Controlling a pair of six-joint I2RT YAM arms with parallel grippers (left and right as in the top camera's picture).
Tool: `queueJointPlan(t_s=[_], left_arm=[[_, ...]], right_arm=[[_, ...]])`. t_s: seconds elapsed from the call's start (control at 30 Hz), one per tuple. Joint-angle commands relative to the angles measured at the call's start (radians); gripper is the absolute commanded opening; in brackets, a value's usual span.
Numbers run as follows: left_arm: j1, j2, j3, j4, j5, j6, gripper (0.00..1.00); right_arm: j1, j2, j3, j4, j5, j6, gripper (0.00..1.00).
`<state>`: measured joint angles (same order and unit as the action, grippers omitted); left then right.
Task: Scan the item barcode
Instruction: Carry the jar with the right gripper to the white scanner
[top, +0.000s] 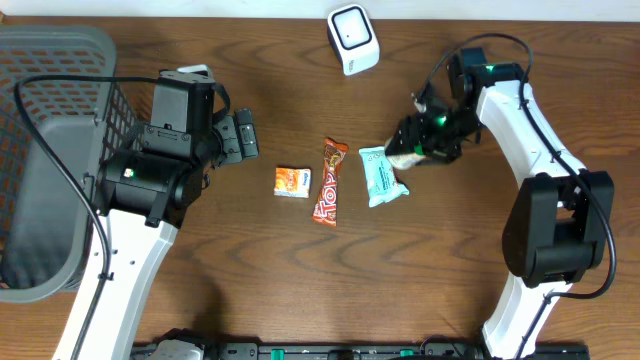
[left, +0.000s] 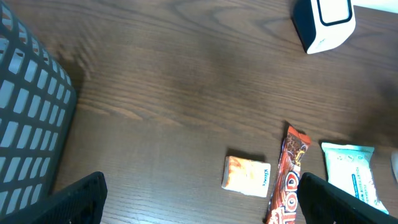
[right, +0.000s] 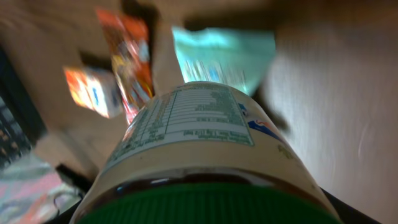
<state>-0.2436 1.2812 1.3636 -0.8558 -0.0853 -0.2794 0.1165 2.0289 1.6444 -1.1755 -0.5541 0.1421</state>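
Right wrist view: the right gripper (top: 421, 141) is clamped on one bottle (right: 199, 140), its jaws part-closed around the body. The bottle has a green cap (right: 205, 204) and a cream label carrying a printed table; the print is too blurred to read. In the overhead view the bottle is held off the table (top: 300, 270), over the upper end of one teal packet (top: 382, 176). Left of the packet lie one red-orange bar (top: 329, 181) with large white lettering, not legible with certainty, and one small orange packet (top: 292, 181). One white scanner (top: 352, 38) stands at the far edge. The left gripper (top: 243, 136) is fully open, holding nothing, beside one grey basket (top: 60, 60).
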Motion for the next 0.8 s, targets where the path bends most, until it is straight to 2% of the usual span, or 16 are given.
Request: queueJointPlan(t_s=[0.0, 0.27, 0.3, 0.77], left_arm=[[0.003, 0.000, 0.002, 0.000, -0.010, 0.017, 0.98], [0.003, 0.000, 0.002, -0.001, -0.009, 0.017, 0.98], [0.003, 0.000, 0.002, 0.000, -0.010, 0.017, 0.98], [0.003, 0.000, 0.002, 0.000, -0.010, 0.017, 0.98]], right_arm=[[0.005, 0.004, 0.075, 0.080, -0.035, 0.023, 0.40], [0.006, 0.004, 0.087, 0.404, 0.020, -0.040, 0.43], [0.008, 0.004, 0.087, 0.488, 0.043, -0.057, 0.43], [0.084, 0.045, 0.086, 0.848, 0.138, -0.256, 0.44]])
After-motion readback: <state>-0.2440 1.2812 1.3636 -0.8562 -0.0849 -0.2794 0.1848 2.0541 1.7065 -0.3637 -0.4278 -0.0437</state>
